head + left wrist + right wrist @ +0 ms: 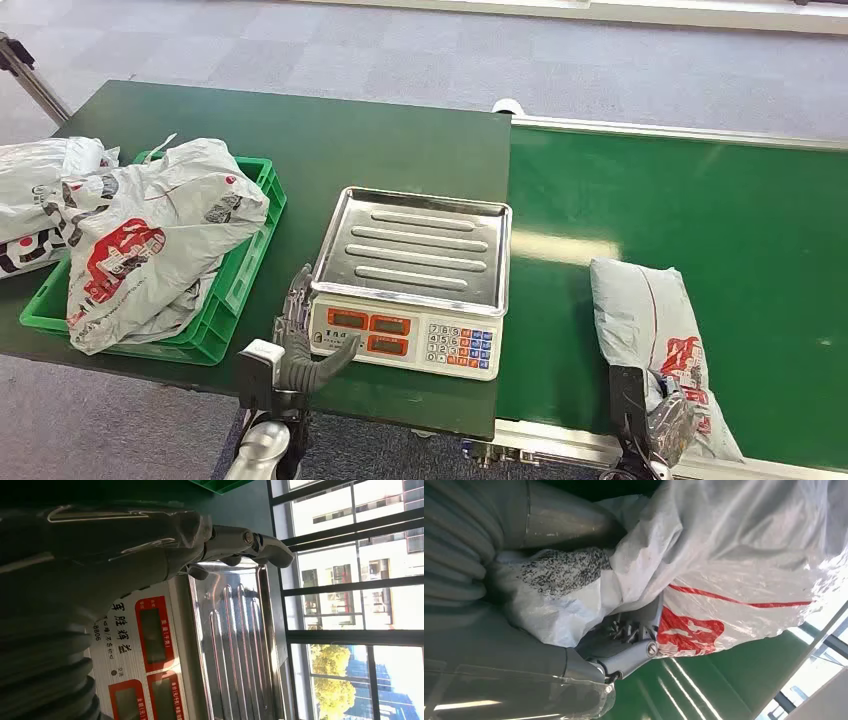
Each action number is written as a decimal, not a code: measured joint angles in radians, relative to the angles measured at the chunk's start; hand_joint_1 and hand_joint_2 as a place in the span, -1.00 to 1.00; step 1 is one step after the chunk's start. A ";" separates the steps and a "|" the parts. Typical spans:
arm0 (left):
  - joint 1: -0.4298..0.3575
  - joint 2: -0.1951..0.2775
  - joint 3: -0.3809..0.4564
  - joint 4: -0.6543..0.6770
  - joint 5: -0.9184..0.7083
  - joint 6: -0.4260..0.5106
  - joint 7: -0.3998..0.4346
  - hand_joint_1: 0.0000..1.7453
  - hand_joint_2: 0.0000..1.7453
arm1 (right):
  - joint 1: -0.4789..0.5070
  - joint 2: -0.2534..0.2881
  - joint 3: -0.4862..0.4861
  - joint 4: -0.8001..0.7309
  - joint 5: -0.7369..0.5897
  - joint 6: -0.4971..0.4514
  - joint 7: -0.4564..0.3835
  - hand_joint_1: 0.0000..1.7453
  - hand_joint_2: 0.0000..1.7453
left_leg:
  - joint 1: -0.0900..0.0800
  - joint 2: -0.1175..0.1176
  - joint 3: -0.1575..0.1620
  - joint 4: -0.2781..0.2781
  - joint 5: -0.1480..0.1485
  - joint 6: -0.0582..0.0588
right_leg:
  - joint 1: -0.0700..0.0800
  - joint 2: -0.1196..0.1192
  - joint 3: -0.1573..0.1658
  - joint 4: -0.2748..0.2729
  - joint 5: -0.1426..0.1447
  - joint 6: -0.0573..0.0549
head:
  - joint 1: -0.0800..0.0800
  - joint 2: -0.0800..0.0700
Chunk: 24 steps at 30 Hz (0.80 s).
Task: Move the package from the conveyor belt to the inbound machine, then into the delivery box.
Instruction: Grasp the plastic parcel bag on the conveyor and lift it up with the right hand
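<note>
The head view is evenly and brightly lit from above and sharp throughout, with a pale glare streak on the conveyor belt (700, 230) and soft reflections on the scale's steel pan (415, 245). In the left wrist view the windows (360, 600) are overexposed, leaving the near hand (100, 545) dark. In the right wrist view the package (734, 570) glares white at the picture's edge.

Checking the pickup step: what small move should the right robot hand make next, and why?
Probably lift the package off the belt: the right robot hand already grips its near end, it lies flat on the belt, and the scale tray is bare.
</note>
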 joint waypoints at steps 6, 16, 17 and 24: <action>0.007 0.000 0.006 -0.011 0.017 -0.007 0.000 -1.00 1.00 | 0.000 0.005 -0.002 -0.012 -0.012 0.003 -0.021 1.00 1.00 | 0.000 0.000 0.000 0.000 0.000 0.000 | 0.000 0.000 0.000 0.000 0.000 0.000 | 0.000 0.000; 0.010 0.000 0.012 -0.018 0.018 -0.019 0.000 -1.00 1.00 | 0.015 0.039 -0.007 -0.087 -0.296 0.176 -0.242 1.00 1.00 | 0.000 0.000 0.000 0.000 0.000 0.000 | 0.000 0.000 0.000 0.000 0.000 0.000 | 0.000 0.000; 0.010 -0.001 0.012 -0.018 0.018 -0.019 0.000 -1.00 1.00 | 0.023 0.047 0.001 -0.115 -0.347 0.190 -0.258 1.00 1.00 | 0.000 0.000 0.000 0.000 0.000 0.000 | 0.000 0.000 -0.001 0.000 0.000 0.000 | 0.000 0.000; 0.001 -0.003 0.007 -0.018 0.018 -0.019 0.000 -1.00 1.00 | 0.087 0.068 0.119 -0.350 -0.526 0.079 -0.270 1.00 1.00 | 0.000 0.000 0.000 0.000 0.000 0.000 | 0.000 0.000 -0.001 0.000 0.000 0.000 | 0.000 0.000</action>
